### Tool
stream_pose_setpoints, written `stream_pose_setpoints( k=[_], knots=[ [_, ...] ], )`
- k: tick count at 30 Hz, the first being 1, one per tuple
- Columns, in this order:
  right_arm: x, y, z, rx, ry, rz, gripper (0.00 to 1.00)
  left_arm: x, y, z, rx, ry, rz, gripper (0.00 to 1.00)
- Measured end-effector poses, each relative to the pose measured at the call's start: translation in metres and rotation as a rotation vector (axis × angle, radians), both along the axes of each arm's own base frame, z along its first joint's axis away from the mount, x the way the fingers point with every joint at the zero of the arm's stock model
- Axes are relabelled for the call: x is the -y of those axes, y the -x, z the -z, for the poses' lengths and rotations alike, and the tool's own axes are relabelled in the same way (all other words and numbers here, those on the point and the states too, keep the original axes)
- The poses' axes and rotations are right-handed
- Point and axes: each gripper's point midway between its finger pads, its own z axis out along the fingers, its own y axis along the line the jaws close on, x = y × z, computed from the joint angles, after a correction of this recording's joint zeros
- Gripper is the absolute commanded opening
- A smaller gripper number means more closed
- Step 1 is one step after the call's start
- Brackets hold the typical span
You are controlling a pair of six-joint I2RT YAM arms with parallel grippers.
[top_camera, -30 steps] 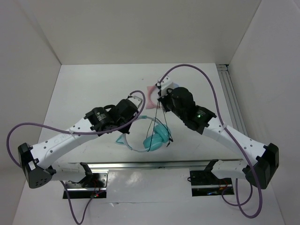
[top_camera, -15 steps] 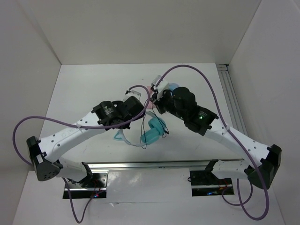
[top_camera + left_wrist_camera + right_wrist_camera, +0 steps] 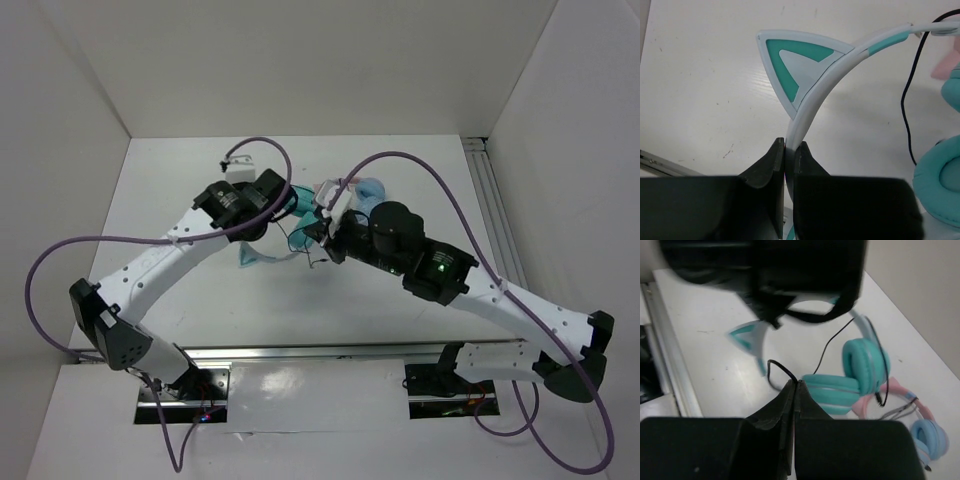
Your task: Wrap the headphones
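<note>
Left of and in front of the headphones (image 3: 795, 60) the bench (image 3: 160, 185) lies open, but the pink pair (image 3: 896, 388) sits close behind, the black cable (image 3: 905, 115) loops alongside, and the left arm (image 3: 160, 265) and right arm (image 3: 500, 295) crowd the flanks.

Headphones (image 3: 812, 97): smooth hard plastic band, pale with teal inlay and a soft sheen. The ear cushions (image 3: 940, 185) are padded, matt teal, leather-like. The cable (image 3: 906, 115) is thin, black and rubbery. The left hand (image 3: 789, 147) is matt black plastic, faintly grained. The bench (image 3: 705, 90) is white and matt, with fine grain lines and small scuffs. The rail (image 3: 670, 355) is dull brushed metal.
</note>
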Motion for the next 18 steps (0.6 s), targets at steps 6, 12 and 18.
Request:
stream_pose_setpoints(
  k=[6, 12, 18],
  knots=[
    [0.000, 0.040, -0.029, 0.018, -0.082, -0.152, 0.00, -0.041, -0.033, -0.001, 0.055, 0.083, -0.217, 0.00],
    [-0.002, 0.065, -0.036, -0.001, -0.111, -0.273, 0.00, -0.049, -0.063, 0.017, 0.044, 0.103, -0.305, 0.00],
    [0.005, 0.051, -0.023, -0.014, -0.063, -0.185, 0.00, -0.042, -0.060, 0.047, -0.039, 0.064, -0.251, 0.00]
  ],
)
